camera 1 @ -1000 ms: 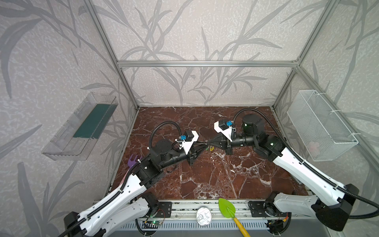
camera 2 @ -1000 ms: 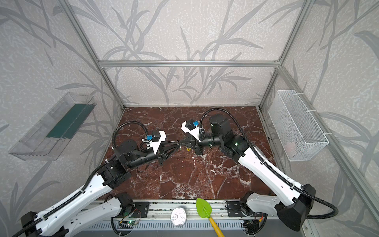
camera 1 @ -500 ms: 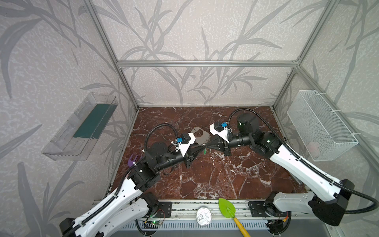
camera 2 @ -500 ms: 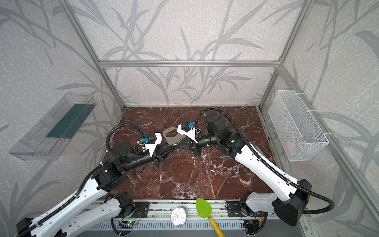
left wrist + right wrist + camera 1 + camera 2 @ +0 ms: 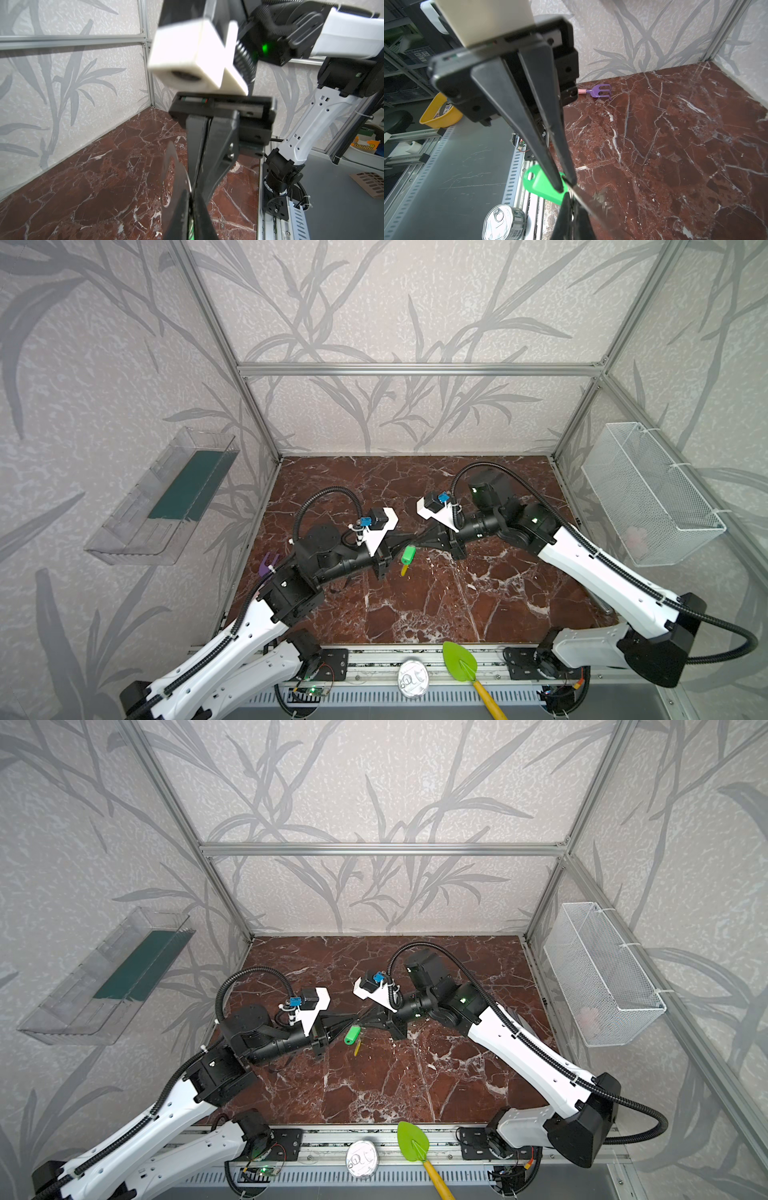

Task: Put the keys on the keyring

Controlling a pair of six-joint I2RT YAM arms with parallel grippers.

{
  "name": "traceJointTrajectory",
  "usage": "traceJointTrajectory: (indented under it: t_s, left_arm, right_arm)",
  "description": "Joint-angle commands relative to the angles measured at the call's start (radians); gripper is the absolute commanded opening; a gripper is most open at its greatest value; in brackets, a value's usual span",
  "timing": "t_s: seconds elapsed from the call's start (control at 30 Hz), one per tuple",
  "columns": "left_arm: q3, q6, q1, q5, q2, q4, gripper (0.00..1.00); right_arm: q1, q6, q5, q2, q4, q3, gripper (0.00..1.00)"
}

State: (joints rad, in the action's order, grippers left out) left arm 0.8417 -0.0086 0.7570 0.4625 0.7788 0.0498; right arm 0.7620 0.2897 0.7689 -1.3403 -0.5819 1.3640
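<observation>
Keys (image 5: 408, 554) hang mid-table, in both top views, where left pincer (image 5: 411, 537) and right pincer (image 5: 421, 537) meet; green tag (image 5: 351, 1034) has its long axis pointing near, slightly left. Left wrist: keyring (image 5: 175, 174) stands edge-on, held by the closed right pincer. Right wrist: right pincer pinches the keys tightly.

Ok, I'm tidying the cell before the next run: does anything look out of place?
A green spade and a tin can lie on the front rail, off the marble table. A purple fork toy sits at the table's left edge. Nothing looks spilled or damaged.
</observation>
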Motion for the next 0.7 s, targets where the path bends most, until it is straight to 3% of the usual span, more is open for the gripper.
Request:
traceJointTrajectory:
  t_s: [0.0,0.27,0.4,0.57,0.67]
  left_arm:
    - [0.048,0.031,0.006,0.057,-0.001,-0.026,0.02]
    - [0.042,0.020,0.005,0.021,0.006,0.031,0.04]
    - [0.010,0.001,0.005,-0.030,-0.046,0.028,0.10]
    - [-0.021,0.001,0.005,-0.098,-0.109,0.057,0.11]
    - [-0.023,0.008,0.005,-0.077,-0.105,0.086,0.11]
  right_arm:
    - [0.008,0.015,0.003,-0.010,-0.015,0.025,0.00]
    - [0.008,-0.017,-0.012,0.031,0.040,-0.005,0.00]
    - [-0.008,-0.044,-0.003,0.048,0.083,-0.034,0.00]
    - [-0.032,-0.071,0.034,0.066,0.129,-0.054,0.00]
    - [-0.033,-0.072,0.049,0.067,0.136,-0.057,0.00]
